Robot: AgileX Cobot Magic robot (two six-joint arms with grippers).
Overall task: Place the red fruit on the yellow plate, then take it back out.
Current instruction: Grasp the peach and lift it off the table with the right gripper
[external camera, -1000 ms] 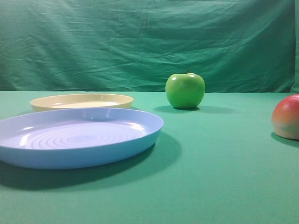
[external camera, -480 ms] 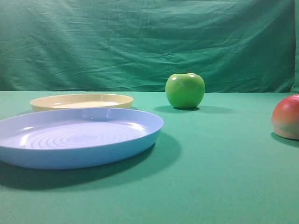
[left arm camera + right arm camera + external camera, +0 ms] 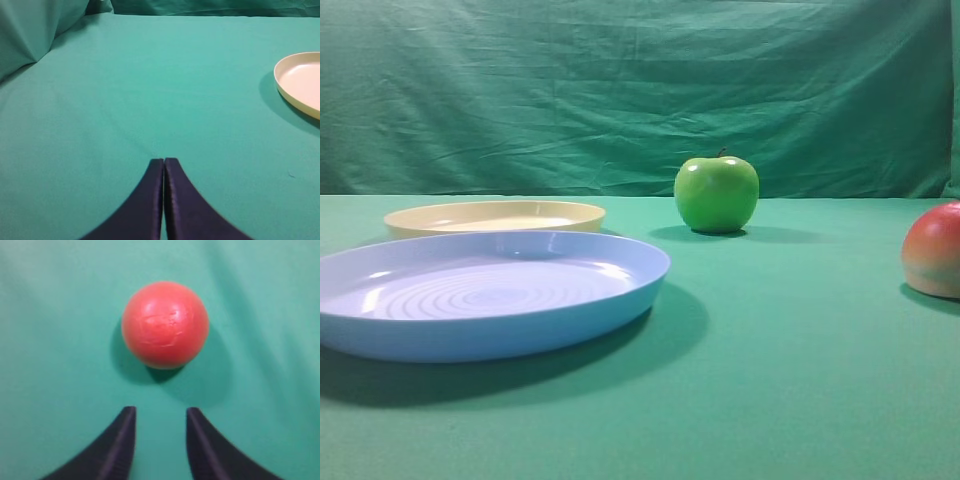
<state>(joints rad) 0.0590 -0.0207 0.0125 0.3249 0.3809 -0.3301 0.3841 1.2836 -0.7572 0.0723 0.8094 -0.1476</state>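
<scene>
Resting on the green-covered counter (image 3: 790, 380) near its right edge: the red fruit (image 3: 934, 250), round and smooth, red on top and fading to pale yellow-orange below, cut off by the frame edge in the high view. Showing from above in the right wrist view as a plain red ball with faint scuffs. Hovering above it, apart from it, right fingers (image 3: 161, 416) parted with nothing between them. Sitting empty toward the far left, behind the blue plate (image 3: 480, 295): the yellow plate (image 3: 495, 216). Standing further back, a green apple (image 3: 716, 193). Pressing together on nothing, left fingers (image 3: 163, 165).
</scene>
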